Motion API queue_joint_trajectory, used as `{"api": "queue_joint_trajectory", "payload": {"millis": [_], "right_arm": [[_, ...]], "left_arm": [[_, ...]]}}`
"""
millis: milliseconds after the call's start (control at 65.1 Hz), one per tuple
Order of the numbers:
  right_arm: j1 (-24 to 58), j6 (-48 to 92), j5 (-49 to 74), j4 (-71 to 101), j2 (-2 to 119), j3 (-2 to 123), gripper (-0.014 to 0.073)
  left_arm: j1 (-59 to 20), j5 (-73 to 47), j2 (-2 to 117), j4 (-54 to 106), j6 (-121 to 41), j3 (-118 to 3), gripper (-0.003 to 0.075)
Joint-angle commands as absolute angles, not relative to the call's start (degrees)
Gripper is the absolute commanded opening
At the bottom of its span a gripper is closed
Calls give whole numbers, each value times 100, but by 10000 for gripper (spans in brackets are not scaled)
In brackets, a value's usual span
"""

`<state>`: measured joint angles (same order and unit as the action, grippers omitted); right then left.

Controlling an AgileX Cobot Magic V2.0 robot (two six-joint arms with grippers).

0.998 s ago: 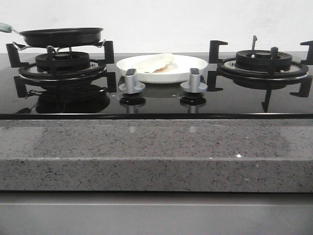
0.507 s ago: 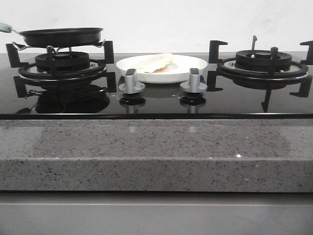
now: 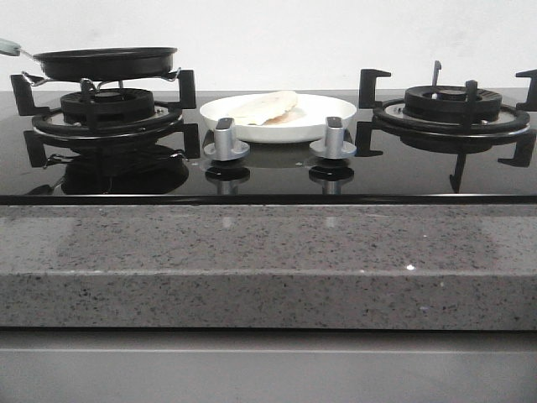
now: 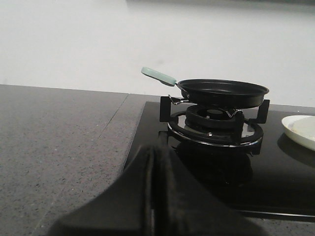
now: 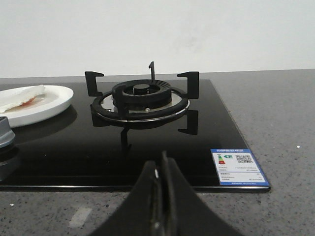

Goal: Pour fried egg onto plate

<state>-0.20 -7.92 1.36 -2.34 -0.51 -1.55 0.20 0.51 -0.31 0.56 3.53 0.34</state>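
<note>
The fried egg [image 3: 267, 107] lies folded on the white plate [image 3: 323, 126] at the middle back of the hob; it also shows in the right wrist view [image 5: 20, 96] on the plate [image 5: 49, 105]. The plate's rim shows in the left wrist view [image 4: 301, 132]. The black frying pan [image 3: 105, 61] with a pale green handle sits on the left burner, empty as far as I can see; it also shows in the left wrist view [image 4: 224, 92]. My left gripper [image 4: 153, 157] is shut and empty, low over the counter in front of the hob's left side. My right gripper [image 5: 160, 169] is shut and empty at the hob's front right edge.
Two silver knobs [image 3: 226, 141] [image 3: 333, 139] stand in front of the plate. The right burner [image 3: 453, 109] has raised black pan supports. A grey speckled counter [image 3: 268, 260] runs along the front. A label [image 5: 238, 166] sits on the hob's near right corner.
</note>
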Motion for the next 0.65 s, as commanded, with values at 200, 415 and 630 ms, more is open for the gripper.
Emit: {"api": "queue_joint_trajectory", "payload": {"millis": [200, 415, 630], "right_arm": [[-17, -798, -327, -143, -172, -127, -68], [-17, -798, -327, -143, -166, -127, -68], [-17, -798, -327, -143, -166, -127, -68]], "left_arm": [[-21, 508, -134, 93, 408, 60, -19], [-21, 508, -134, 93, 408, 60, -19], [-21, 508, -134, 93, 408, 60, -19]]}}
